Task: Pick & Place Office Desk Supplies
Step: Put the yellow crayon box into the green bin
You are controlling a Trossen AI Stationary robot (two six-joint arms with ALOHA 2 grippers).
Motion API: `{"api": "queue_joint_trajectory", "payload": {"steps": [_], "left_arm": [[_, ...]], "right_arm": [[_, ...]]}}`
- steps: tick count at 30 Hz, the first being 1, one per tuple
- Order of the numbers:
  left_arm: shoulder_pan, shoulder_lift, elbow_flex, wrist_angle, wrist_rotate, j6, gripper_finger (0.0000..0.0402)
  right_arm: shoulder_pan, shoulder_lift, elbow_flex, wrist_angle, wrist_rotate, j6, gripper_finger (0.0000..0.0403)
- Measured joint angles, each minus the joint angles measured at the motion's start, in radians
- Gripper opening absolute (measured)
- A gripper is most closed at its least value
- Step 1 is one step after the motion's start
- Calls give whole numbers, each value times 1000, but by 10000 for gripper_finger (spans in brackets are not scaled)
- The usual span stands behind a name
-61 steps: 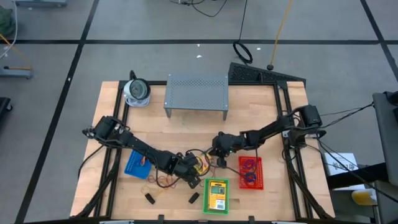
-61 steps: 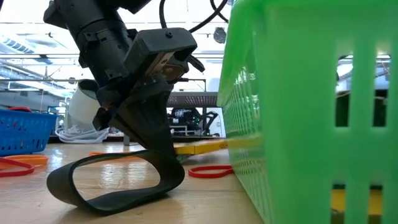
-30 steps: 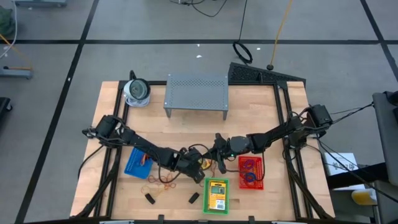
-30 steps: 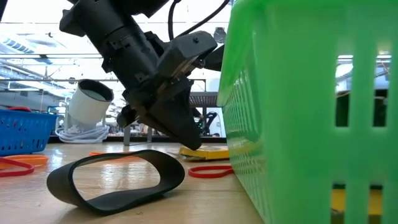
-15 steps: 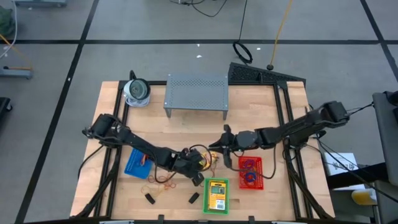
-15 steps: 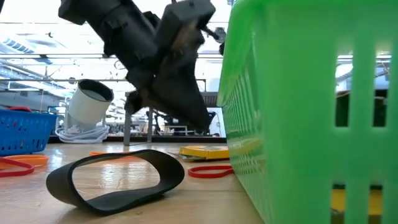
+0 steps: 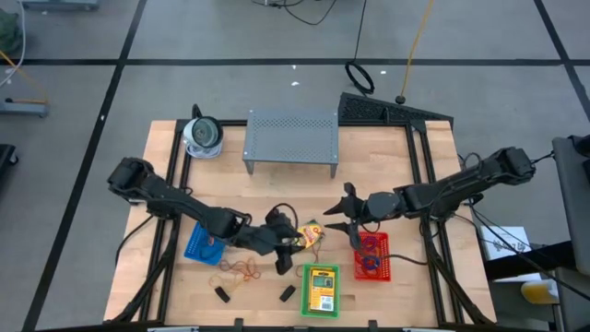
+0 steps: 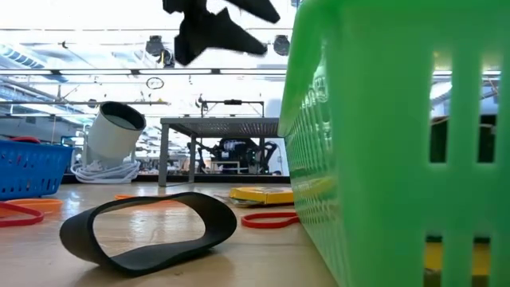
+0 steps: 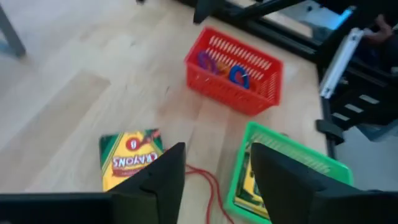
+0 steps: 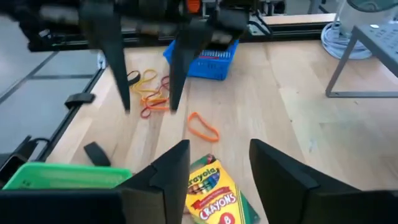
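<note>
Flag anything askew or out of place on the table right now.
The crayon box lies loose on the bare wood, skewed to the table edges, between the open left gripper and open right gripper, not in the green basket. Rubber bands and black loop bands lie scattered near the front edge.

I work in a robotics lab: a wooden counter (image 7: 387,157) in a black metal frame (image 7: 423,148) stands on grey floor (image 7: 230,88) marked with dark tape lines; cables (image 7: 364,74) trail across it, and ceiling lights (image 8: 96,56) span a large open hall.
</note>
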Motion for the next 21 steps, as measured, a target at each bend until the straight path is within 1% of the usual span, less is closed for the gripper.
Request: {"api": "queue_joint_trajectory", "payload": {"steps": [2, 5, 8, 12, 15, 18, 21], "left_arm": [[-3, -27, 0, -1, 3, 26, 202], [-9, -57, 0, -33, 2, 37, 202], [-12, -75, 0, -87, 5, 22, 193], [-11, -100, 0, -163, 4, -10, 177], [-10, -113, 0, -211, 3, -9, 165], [-8, -115, 0, -277, -6, -16, 154], [-8, -114, 0, -372, -14, -49, 140]], "right_arm": [[8, -17, 0, -29, 1, 1, 164], [18, -36, 0, -80, 1, 26, 166], [17, -46, 0, -128, -1, 77, 166], [9, -47, 0, -173, -6, 185, 167], [-18, -48, 0, -210, -63, 292, 165], [-50, -40, 0, -239, -128, 357, 162], [-72, -41, 0, -239, -140, 382, 161]]}}
